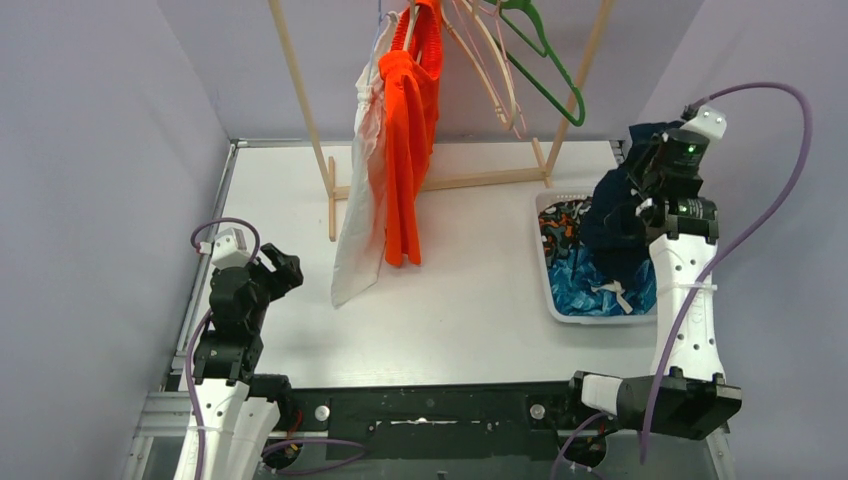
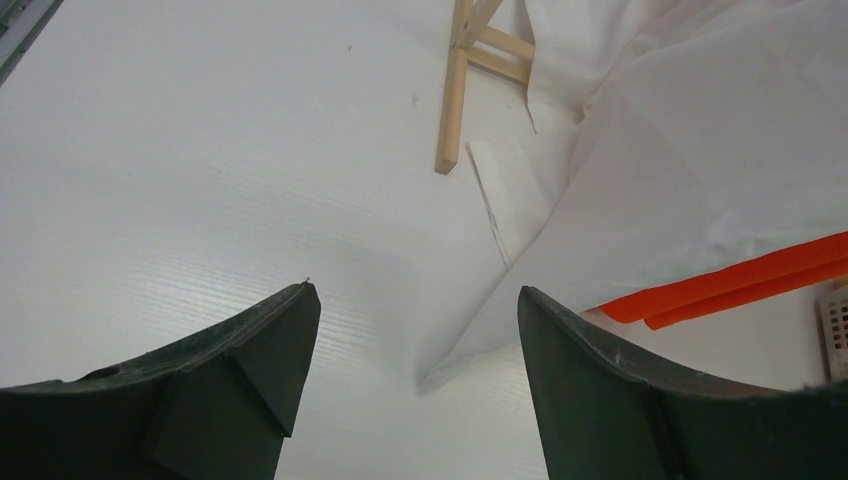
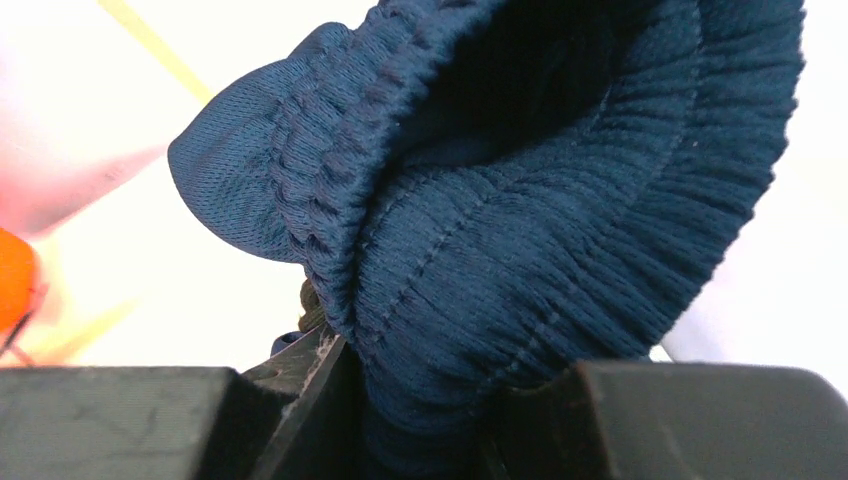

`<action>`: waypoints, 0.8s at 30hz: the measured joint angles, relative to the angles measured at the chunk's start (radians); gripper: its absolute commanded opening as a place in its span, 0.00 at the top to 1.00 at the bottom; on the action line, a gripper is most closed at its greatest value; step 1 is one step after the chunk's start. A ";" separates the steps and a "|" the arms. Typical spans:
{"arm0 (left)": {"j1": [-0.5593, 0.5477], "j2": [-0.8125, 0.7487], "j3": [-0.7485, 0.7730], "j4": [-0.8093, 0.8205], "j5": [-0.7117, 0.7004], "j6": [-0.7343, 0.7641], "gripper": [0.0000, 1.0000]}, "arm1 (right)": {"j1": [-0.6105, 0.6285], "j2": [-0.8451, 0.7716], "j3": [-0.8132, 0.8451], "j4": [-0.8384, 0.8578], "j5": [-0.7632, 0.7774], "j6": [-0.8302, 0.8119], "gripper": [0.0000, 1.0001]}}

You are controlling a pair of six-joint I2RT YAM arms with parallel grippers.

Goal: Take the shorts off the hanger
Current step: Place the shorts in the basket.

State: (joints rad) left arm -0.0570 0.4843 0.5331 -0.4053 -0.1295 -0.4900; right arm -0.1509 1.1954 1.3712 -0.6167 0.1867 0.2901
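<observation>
My right fingers [image 3: 680, 420] are clamped on the navy shorts [image 3: 520, 230]. The ribbed waistband is bunched and pinched between them and bulges out above the grip. From the overhead camera I see that arm raised at the right side of the worktop [image 1: 470, 320], with the navy pair hanging from the fingers over the white basket [image 1: 548, 270]. The lower folds reach down to the basket's contents, though I cannot tell whether they rest on them. Inside the basket lie the camouflage shorts [image 1: 565, 225] at the far end and the leaf-patterned shorts [image 1: 590, 285] at the near end, with a white drawstring showing on the leaf pair.

My left fingers [image 2: 240, 380] stand wide apart, gripping nothing, and are held well above the worktop near its left edge. Just ahead of them in the wrist view is the bottom corner of the white shorts [image 2: 640, 180], which comes down to the worktop or just above it. A strip of the orange shorts [image 2: 740, 285] shows to the right. The foot of the wooden rack [image 2: 455, 100] is farther ahead.

Both pairs are still up on the rack, at the far middle of the worktop, white on the left and orange touching it on the right. Their hangers are mostly cut off by the top of the view. Farther right on the rail hang a few pale bare hangers [image 1: 490, 70] and a green hanger [image 1: 545, 80].
</observation>
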 measured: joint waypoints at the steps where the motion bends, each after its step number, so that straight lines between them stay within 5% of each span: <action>1: 0.000 0.000 0.000 0.000 0.000 0.000 0.28 | -0.009 0.030 0.055 0.000 -0.021 0.007 1.00; 4: 0.000 0.000 0.000 0.000 0.000 0.000 0.28 | -0.013 0.035 0.072 0.059 -0.068 0.041 1.00; 9: 0.000 -0.003 0.000 0.000 0.000 0.000 0.28 | -0.011 -0.066 -0.230 0.144 -0.105 0.106 1.00; 16: 0.000 -0.006 -0.001 0.003 0.001 0.000 0.28 | -0.012 0.076 -0.404 0.119 -0.177 0.110 1.00; 24: 0.000 -0.018 -0.001 0.005 0.004 0.000 0.28 | -0.012 0.251 -0.169 -0.014 -0.216 0.027 0.90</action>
State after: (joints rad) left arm -0.0566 0.4660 0.5320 -0.4000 -0.1257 -0.4896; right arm -0.1627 1.4460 1.2026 -0.6308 -0.0288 0.3168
